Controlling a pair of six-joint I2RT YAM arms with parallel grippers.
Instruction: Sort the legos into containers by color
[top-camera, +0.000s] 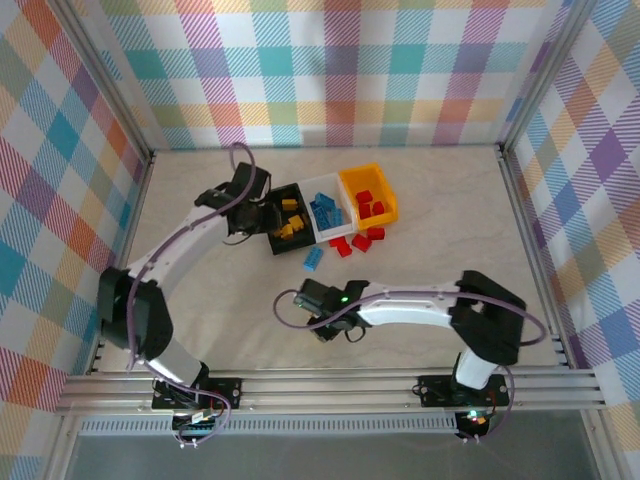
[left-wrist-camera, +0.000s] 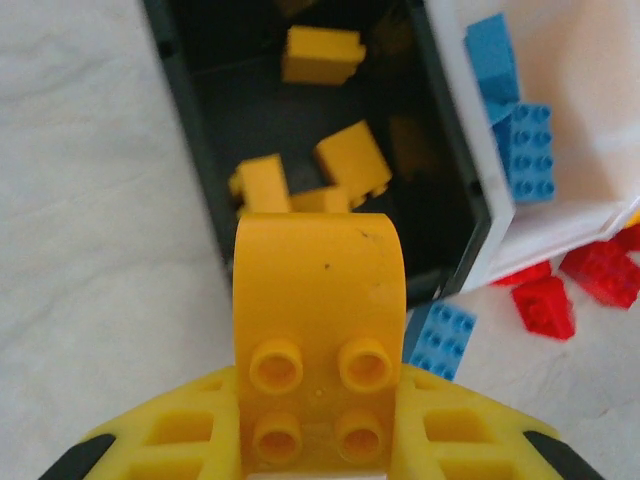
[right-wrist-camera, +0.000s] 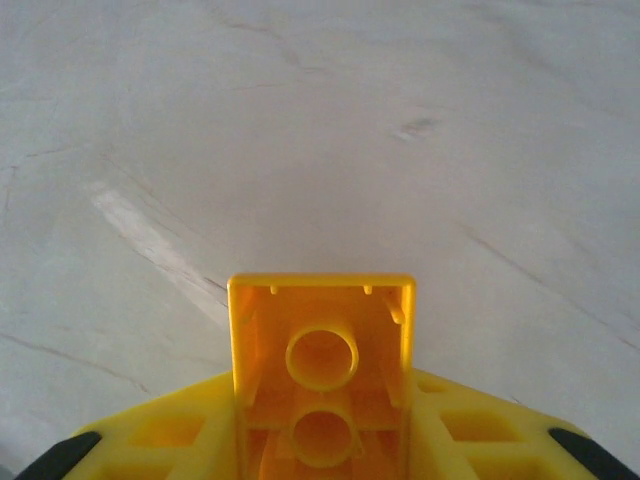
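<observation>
**Yellow bricks clamped in both grippers**

Yellow fingers of our left gripper (left-wrist-camera: 318, 445) are pinching a round-topped yellow brick (left-wrist-camera: 318, 290). Its four studs are facing the wrist camera, at the near end of the black bin (left-wrist-camera: 185, 150), where loose yellow legos (left-wrist-camera: 350, 160) are lying. Beside that bin, the same camera is catching the white bin (left-wrist-camera: 478, 170) with blue legos (left-wrist-camera: 525, 150). A blue brick (left-wrist-camera: 440, 340) and red bricks (left-wrist-camera: 545, 305) are sitting on the table (left-wrist-camera: 100, 250) just outside.

Our right gripper (right-wrist-camera: 322, 445) is squeezing a second yellow brick (right-wrist-camera: 322, 340), its hollow underside toward the lens and bare table beyond it.

The overhead view is adding the orange bin (top-camera: 393, 205) holding red legos (top-camera: 368, 205). It is also showing us the right arm hanging well apart from the bins.
</observation>
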